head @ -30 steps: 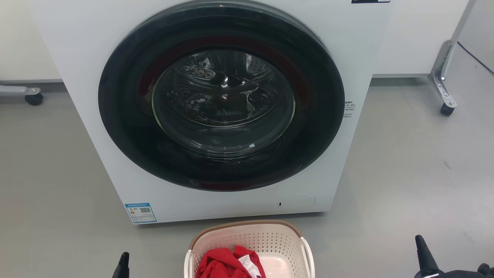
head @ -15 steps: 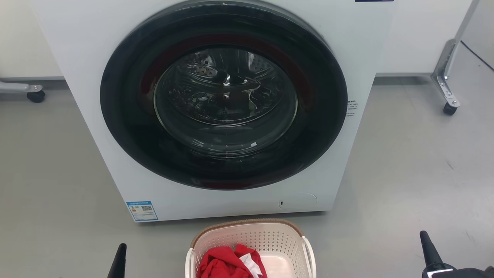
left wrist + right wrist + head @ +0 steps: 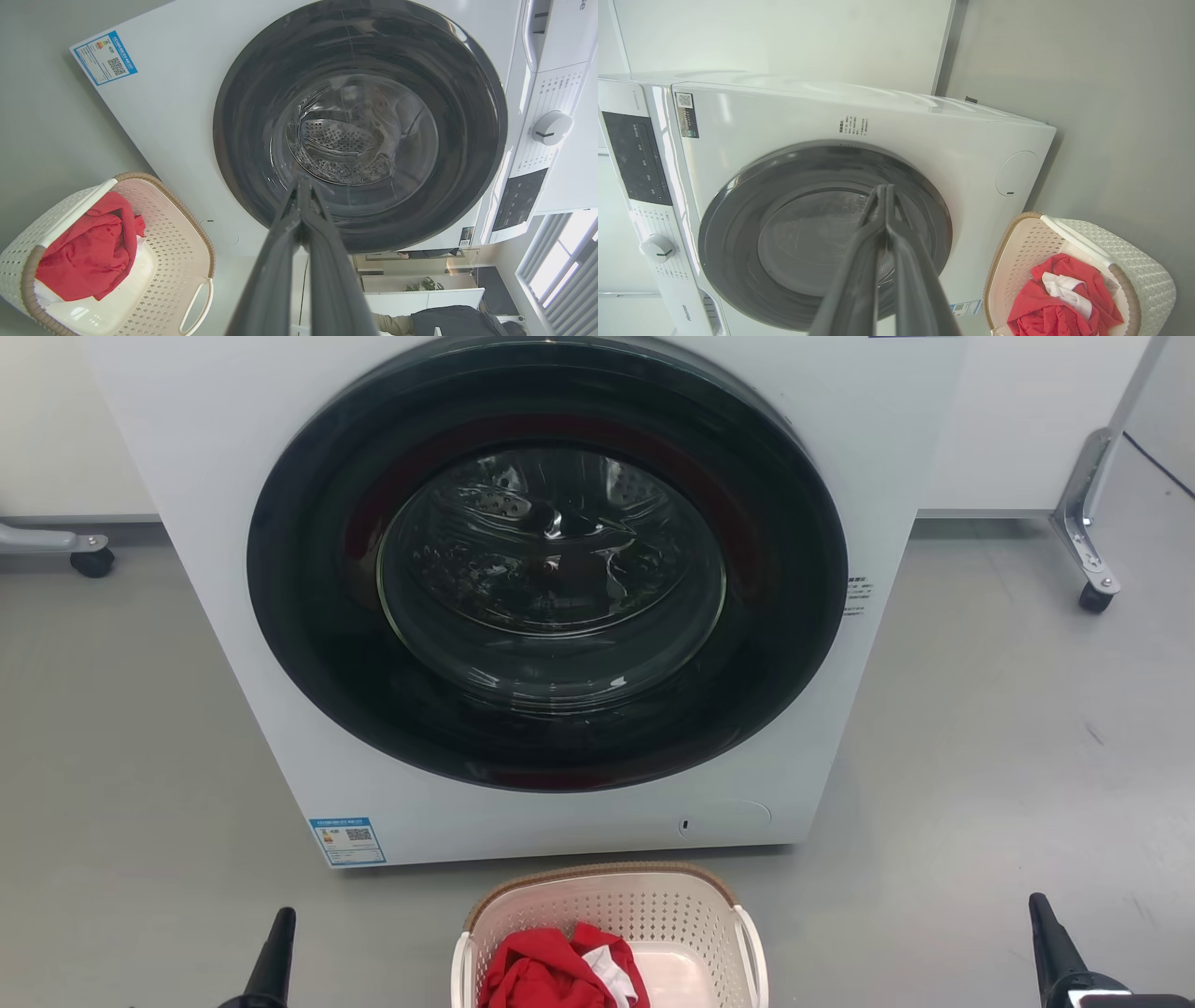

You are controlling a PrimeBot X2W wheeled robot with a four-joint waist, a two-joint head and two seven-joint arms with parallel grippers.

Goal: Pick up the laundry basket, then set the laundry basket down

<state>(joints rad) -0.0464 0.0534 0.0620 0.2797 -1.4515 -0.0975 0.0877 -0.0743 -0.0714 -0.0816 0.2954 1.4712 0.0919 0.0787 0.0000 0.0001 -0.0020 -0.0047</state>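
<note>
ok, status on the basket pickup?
Left gripper shut, empty; right gripper shut, empty. Laundry basket on floor, red clothes inside, not yet gripped. Washing machine just behind it, door closed.

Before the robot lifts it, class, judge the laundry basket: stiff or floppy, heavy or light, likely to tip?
Probably stiff: the laundry basket has perforated plastic walls. Likely light: it is mostly empty. It may tilt slightly, since the red clothes lie heaped toward one side.
</note>
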